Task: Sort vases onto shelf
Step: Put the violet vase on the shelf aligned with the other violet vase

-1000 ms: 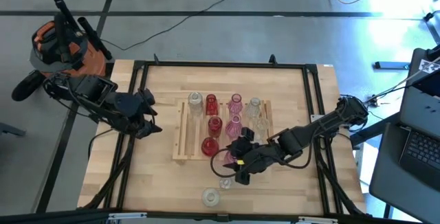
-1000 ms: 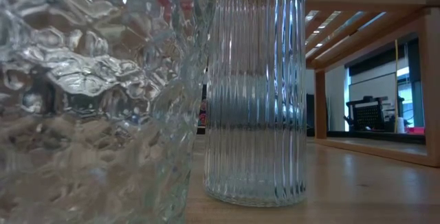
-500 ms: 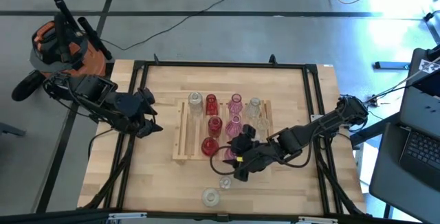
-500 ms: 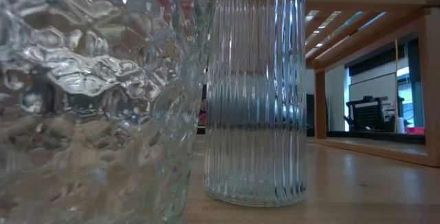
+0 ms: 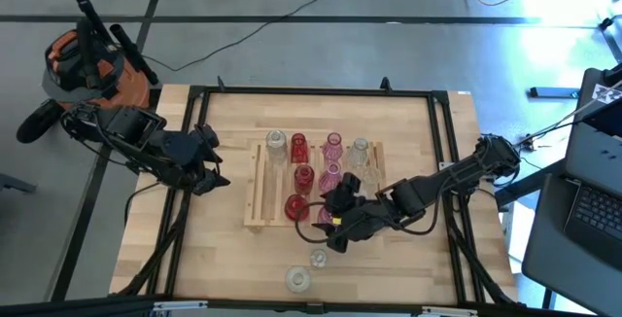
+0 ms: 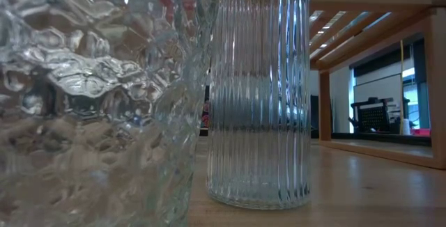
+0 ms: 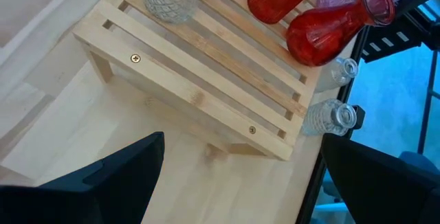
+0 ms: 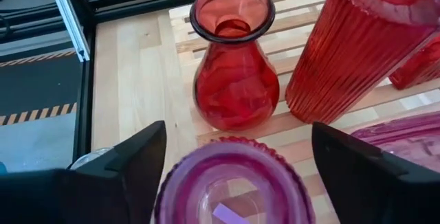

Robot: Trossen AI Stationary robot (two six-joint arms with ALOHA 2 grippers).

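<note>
Found the shelf (image 5: 257, 193) at the middle of the frame in the high view, sitting on the counter (image 5: 418, 123). Counted at least nine vases standing on its slats: a back row of a clear vase (image 5: 276, 143), a red one (image 5: 298, 147), a pink one (image 5: 333, 145) and another clear one (image 5: 361, 149), with more red, pink and clear ones below them in the frame. Spotted two clear vases off the shelf on the counter, at the lower centre: a small vase (image 5: 318, 258) and a wider vase (image 5: 298, 278) just below it.

Saw the right claw (image 5: 335, 222) at the shelf's lower edge, over a pink vase (image 8: 234, 183). In the right wrist view, found its fingers (image 8: 117, 162) spread apart, one on each side of that vase's rim (could not tell whether either pad touched the glass). Beyond it, made out a round red vase (image 8: 234, 80) and a ribbed red vase (image 8: 357, 52) upright on the slats.

Found the left claw (image 5: 209, 157) waiting left of the shelf, fingers (image 7: 103, 183) wide apart and holding nothing.

In the low view, saw a ribbed clear vase (image 6: 258, 95) and a dimpled clear vase (image 6: 90, 95), both very close to the lens.
</note>
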